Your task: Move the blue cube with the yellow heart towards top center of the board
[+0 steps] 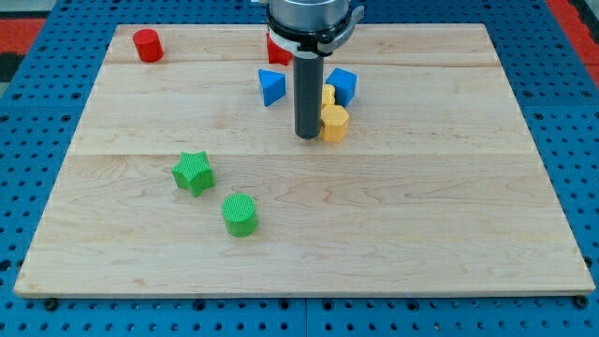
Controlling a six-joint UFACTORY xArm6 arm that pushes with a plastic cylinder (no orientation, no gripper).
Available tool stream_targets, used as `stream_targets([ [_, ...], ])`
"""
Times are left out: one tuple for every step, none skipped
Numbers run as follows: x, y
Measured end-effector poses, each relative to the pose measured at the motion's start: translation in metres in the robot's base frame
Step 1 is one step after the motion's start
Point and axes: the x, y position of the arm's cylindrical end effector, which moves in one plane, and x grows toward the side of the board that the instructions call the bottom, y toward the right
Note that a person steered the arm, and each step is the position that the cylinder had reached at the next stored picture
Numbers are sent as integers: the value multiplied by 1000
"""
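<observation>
The blue cube [343, 86] sits near the top centre of the board. Just left of it and below, a yellow block [328, 95], mostly hidden by the rod, looks like the yellow heart. A yellow hexagonal block [334, 123] lies below them. My tip [308, 137] rests on the board, touching or nearly touching the left side of the yellow hexagonal block, below and left of the blue cube.
A blue triangular block [271, 87] lies left of the rod. A red block [277, 51] is partly hidden behind the arm at the top. A red cylinder [147, 45] stands at top left. A green star [193, 172] and green cylinder [240, 214] lie at lower left.
</observation>
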Motion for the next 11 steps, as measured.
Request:
stream_targets([
  [0,0],
  [3,-24],
  [-1,-47],
  [-24,-27],
  [-26,28],
  [-34,58],
  [-51,64],
  [-76,62],
  [-77,35],
  [-89,20],
  [-98,37],
])
